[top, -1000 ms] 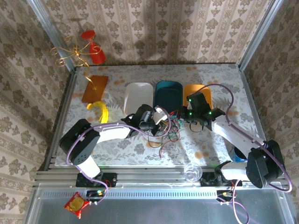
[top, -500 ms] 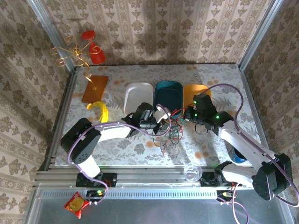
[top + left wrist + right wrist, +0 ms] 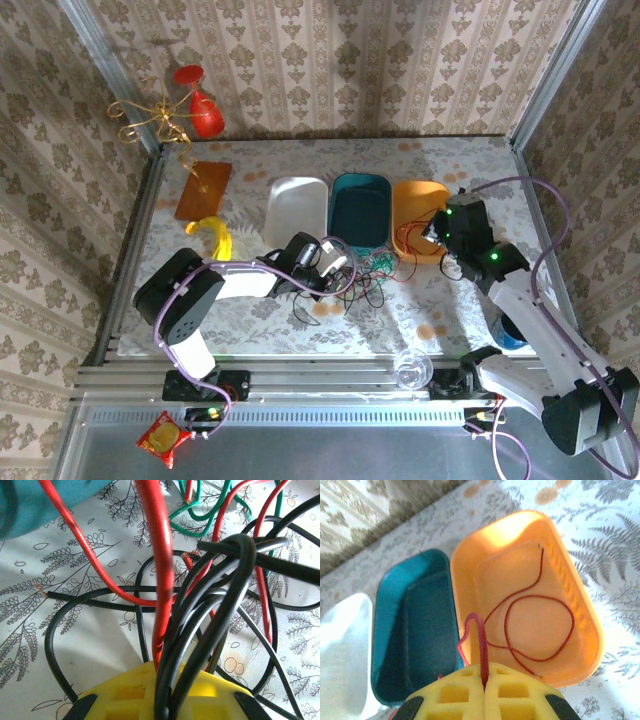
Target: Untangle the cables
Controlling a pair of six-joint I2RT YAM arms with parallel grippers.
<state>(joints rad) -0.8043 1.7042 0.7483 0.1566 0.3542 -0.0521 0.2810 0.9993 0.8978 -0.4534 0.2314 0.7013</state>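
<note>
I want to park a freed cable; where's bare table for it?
Bare: the table's far strip behind the teal tray, and the near patch between the cables and right arm. Crowded: before that tray, where the left gripper clamps the cables.

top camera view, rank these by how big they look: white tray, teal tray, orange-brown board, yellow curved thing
1. white tray and teal tray: they look about alike, so no ranking between them
2. orange-brown board
3. yellow curved thing
</note>
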